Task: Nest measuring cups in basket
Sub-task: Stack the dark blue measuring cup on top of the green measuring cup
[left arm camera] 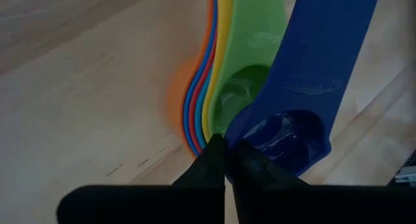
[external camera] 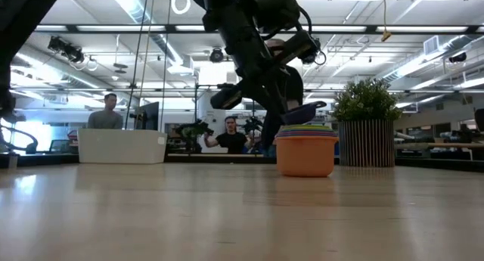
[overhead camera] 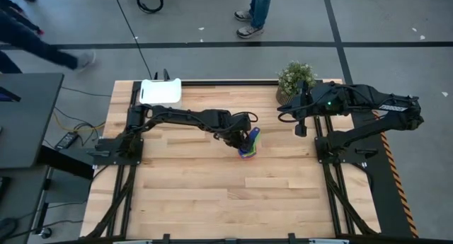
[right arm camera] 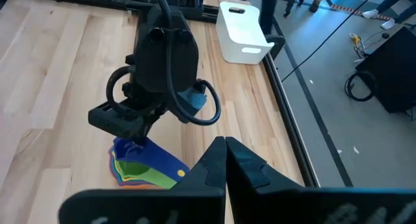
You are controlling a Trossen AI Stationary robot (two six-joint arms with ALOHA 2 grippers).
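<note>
My left claw (overhead camera: 247,143) is at mid-bench, right over the stack of measuring cups (overhead camera: 250,146), fingers clenched on the rim of the dark blue cup (left arm camera: 292,130). In the left wrist view the fingertips (left arm camera: 214,156) pinch together at the near edge of that cup's bowl. The dark blue cup sits tilted on top of the stack, its handle sticking out past the others, not fully seated. Under it: green cup (left arm camera: 244,87), then yellow (left arm camera: 223,29), light blue, red, blue edges, and the orange cup (external camera: 306,153) at the bottom, standing on the bench (overhead camera: 212,194).

The stack is on bare wood, well apart from the basket (overhead camera: 161,91). The basket stands at the bench's far edge, on my left arm's side of the stack; I can't see anything inside it.

My right claw (overhead camera: 300,127) is clenched, holding nothing, hovering near the potted plant (overhead camera: 295,77), away from the stack on the side opposite the basket.

People (external camera: 229,136) show in the room beyond the bench.
</note>
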